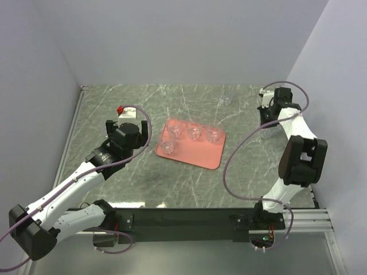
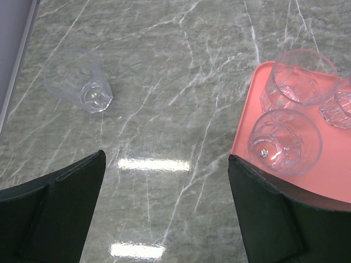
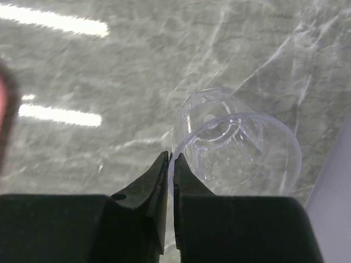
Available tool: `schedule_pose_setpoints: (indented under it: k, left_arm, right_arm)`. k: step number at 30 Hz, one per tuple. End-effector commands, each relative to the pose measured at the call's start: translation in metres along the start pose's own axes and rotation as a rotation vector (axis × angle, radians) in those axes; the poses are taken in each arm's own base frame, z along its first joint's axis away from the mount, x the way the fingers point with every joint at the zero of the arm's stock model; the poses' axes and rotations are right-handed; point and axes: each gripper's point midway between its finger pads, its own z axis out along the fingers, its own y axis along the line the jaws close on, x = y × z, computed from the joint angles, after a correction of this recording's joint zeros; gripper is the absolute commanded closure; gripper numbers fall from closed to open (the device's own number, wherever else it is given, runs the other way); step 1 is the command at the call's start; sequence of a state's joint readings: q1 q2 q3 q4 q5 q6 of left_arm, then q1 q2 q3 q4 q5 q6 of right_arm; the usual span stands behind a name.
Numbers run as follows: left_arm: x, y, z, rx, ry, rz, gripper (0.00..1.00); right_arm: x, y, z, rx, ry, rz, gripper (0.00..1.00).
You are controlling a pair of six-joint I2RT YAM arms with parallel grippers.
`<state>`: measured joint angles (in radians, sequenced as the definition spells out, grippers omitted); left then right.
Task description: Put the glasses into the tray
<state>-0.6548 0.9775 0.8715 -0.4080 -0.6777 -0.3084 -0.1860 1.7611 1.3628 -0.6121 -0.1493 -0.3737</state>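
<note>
Nearest us, both arm bases sit at the near edge of the marbled grey-green table (image 1: 189, 183). The left arm reaches toward 1 o'clock from its base. Its left gripper (image 2: 165, 159) hangs over bare tabletop with the jaws spread wide and nothing between them.

From that wrist, the tray (image 2: 334, 183) lies at 3 o'clock of the gap, its salmon-pink corner just beside the right finger. A lone glass (image 2: 81, 81) sits well apart at 10 o'clock, on the marble. We cannot tell whether it stands upright or lies tipped.

From above, the tray is near the middle of the table, at 3 o'clock of the left gripper. It carries four clear glasses (image 1: 194, 133), all mouth up. Three stand in a row along the far rim and one stands closer to us at the 9 o'clock end. None touches its neighbour.

Farther back, at 1 o'clock from the tray and near the rear wall, we see a faint far glass (image 1: 225, 100) alone on the marble.

Farthest out, at 2 o'clock from the tray beside the right-hand wall, is the right gripper (image 3: 170, 159). Its jaws are drawn almost together, pinching the thin rim of a pinched glass (image 3: 236, 148). The open mouth of that glass faces the wrist camera, and the marble shows through it.
</note>
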Motion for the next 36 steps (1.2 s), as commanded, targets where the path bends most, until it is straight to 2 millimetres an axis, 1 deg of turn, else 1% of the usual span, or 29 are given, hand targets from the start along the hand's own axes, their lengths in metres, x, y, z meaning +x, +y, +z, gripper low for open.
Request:
schedule_pose_setpoints:
  k: [1, 2, 3, 4, 5, 6, 7, 8, 9, 10, 11, 13, 15, 16, 17, 18, 19, 22, 24, 25, 26, 27, 28, 30, 31, 36]
  left_arm:
    - [-0.01, -0.001, -0.001, 0.015, -0.033, -0.023, 0.01]
    - [-0.009, -0.002, -0.001, 0.016, -0.031, -0.022, 0.01]
    - [-0.01, -0.002, -0.001, 0.019, -0.032, -0.022, 0.01]
    - [-0.01, -0.002, -0.001, 0.018, -0.032, -0.022, 0.01]
    - [-0.01, -0.002, -0.002, 0.019, -0.033, -0.023, 0.01]
    - [-0.01, -0.002, -0.002, 0.02, -0.034, -0.024, 0.01]
    - [-0.01, -0.002, -0.002, 0.02, -0.033, -0.025, 0.01]
    - [-0.011, -0.002, -0.002, 0.022, -0.035, -0.025, 0.01]
    - [-0.011, -0.002, -0.002, 0.022, -0.035, -0.027, 0.01]
    - [-0.011, -0.002, -0.002, 0.02, -0.035, -0.025, 0.01]
    - [-0.011, -0.003, -0.002, 0.025, -0.034, -0.025, 0.01]
    - [-0.011, -0.002, -0.002, 0.023, -0.033, -0.026, 0.01]
    - [-0.01, -0.003, -0.001, 0.025, -0.03, -0.023, 0.01]
    - [-0.01, -0.004, -0.001, 0.025, -0.03, -0.023, 0.01]
    - [-0.01, -0.003, -0.001, 0.023, -0.029, -0.023, 0.01]
    - [-0.009, -0.004, -0.001, 0.024, -0.028, -0.023, 0.01]
    - [-0.009, -0.004, -0.001, 0.024, -0.028, -0.023, 0.01]
    - [-0.009, -0.003, 0.0, 0.019, -0.027, -0.022, 0.01]
    - [-0.008, -0.003, 0.0, 0.019, -0.024, -0.02, 0.01]
    - [-0.009, -0.003, 0.0, 0.018, -0.028, -0.023, 0.01]
    - [-0.008, -0.003, 0.0, 0.017, -0.025, -0.021, 0.01]
    - [-0.009, -0.002, 0.0, 0.015, -0.026, -0.023, 0.01]
    - [-0.008, -0.002, 0.001, 0.014, -0.024, -0.021, 0.01]
    - [-0.009, -0.001, 0.0, 0.012, -0.029, -0.023, 0.01]
    - [-0.009, -0.001, 0.0, 0.012, -0.03, -0.024, 0.01]
    - [-0.01, 0.003, -0.001, -0.006, -0.037, -0.029, 0.01]
  right_arm:
    - [-0.03, 0.007, -0.035, -0.021, -0.178, -0.056, 1.0]
    - [-0.023, 0.013, -0.035, -0.042, -0.175, -0.061, 1.0]
    - [-0.02, 0.017, -0.038, -0.057, -0.182, -0.064, 1.0]
    - [-0.023, 0.022, -0.048, -0.066, -0.212, -0.078, 1.0]
    - [-0.016, 0.033, -0.049, -0.114, -0.22, -0.094, 1.0]
    - [-0.013, 0.038, -0.053, -0.13, -0.233, -0.103, 1.0]
    - [-0.016, 0.043, -0.064, -0.137, -0.27, -0.122, 1.0]
    - [-0.009, 0.051, -0.066, -0.171, -0.275, -0.142, 1.0]
    - [-0.006, 0.058, -0.07, -0.188, -0.287, -0.158, 1.0]
    - [-0.006, 0.063, -0.081, -0.199, -0.311, -0.178, 1.0]
    - [0.001, 0.07, -0.081, -0.221, -0.308, -0.194, 1.0]
    - [0.005, 0.083, -0.094, -0.259, -0.34, -0.243, 1.0]
    - [0.012, 0.098, -0.099, -0.311, -0.356, -0.292, 1.0]
    - [0.017, 0.105, -0.105, -0.329, -0.366, -0.311, 1.0]
    - [0.019, 0.108, -0.107, -0.335, -0.379, -0.342, 1.0]
    - [0.02, 0.118, -0.111, -0.36, -0.393, -0.372, 1.0]
    - [0.02, 0.123, -0.117, -0.363, -0.414, -0.397, 1.0]
    - [0.026, 0.146, -0.123, -0.404, -0.437, -0.466, 1.0]
    - [0.027, 0.155, -0.125, -0.417, -0.448, -0.492, 1.0]
    - [0.028, 0.17, -0.128, -0.445, -0.454, -0.535, 1.0]
    - [0.028, 0.176, -0.129, -0.456, -0.456, -0.551, 1.0]
    - [0.029, 0.185, -0.13, -0.473, -0.457, -0.574, 1.0]
    - [0.031, 0.197, -0.13, -0.499, -0.456, -0.605, 1.0]
    - [0.032, 0.21, -0.131, -0.525, -0.456, -0.637, 1.0]
    - [0.034, 0.22, -0.131, -0.552, -0.45, -0.662, 1.0]
    - [0.038, 0.244, -0.129, -0.616, -0.411, -0.749, 1.0]
